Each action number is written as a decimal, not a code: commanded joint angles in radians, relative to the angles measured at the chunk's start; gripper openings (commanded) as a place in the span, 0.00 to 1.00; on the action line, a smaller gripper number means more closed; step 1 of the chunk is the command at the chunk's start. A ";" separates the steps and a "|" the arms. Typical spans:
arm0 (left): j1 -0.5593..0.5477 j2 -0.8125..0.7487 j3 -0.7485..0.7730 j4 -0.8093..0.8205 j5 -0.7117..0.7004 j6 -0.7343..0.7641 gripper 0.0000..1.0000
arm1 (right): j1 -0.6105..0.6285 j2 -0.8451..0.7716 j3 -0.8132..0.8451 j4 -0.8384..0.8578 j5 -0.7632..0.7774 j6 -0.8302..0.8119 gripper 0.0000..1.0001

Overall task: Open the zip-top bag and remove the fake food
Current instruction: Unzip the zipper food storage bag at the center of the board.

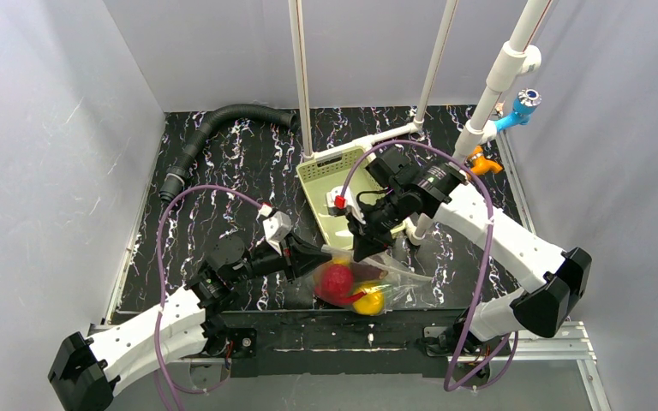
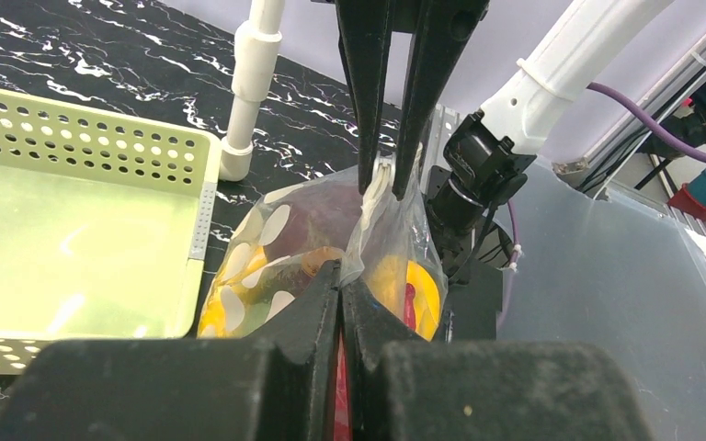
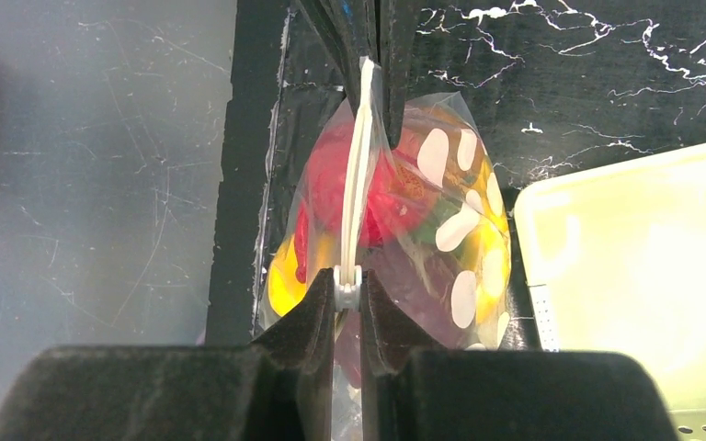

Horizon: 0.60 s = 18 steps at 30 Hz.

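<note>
Pinching the white zip strip (image 3: 357, 165) of the zip-top bag (image 1: 377, 282) at two close points, left gripper (image 2: 342, 276) and right gripper (image 3: 347, 289) are clamped tight; bag sits at the table's (image 1: 223, 171) near edge, fake food (image 1: 336, 281) inside. Draw the right straight along, left anchoring firmly

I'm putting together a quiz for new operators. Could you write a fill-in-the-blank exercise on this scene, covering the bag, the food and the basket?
1. Of the left end effector and the right end effector, the number shut on the zip-top bag is ____.
2. The fake food lies ____ the bag.
3. The slotted basket is pale ____.
Missing: two; inside; green.
</note>
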 commanded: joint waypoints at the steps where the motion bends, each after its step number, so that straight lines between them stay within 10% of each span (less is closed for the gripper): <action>1: 0.005 -0.024 -0.013 0.014 -0.037 0.003 0.00 | -0.018 -0.040 0.005 -0.054 -0.002 -0.034 0.01; 18: 0.005 -0.030 -0.043 0.022 -0.085 0.008 0.00 | -0.106 -0.105 -0.017 -0.056 0.018 -0.049 0.01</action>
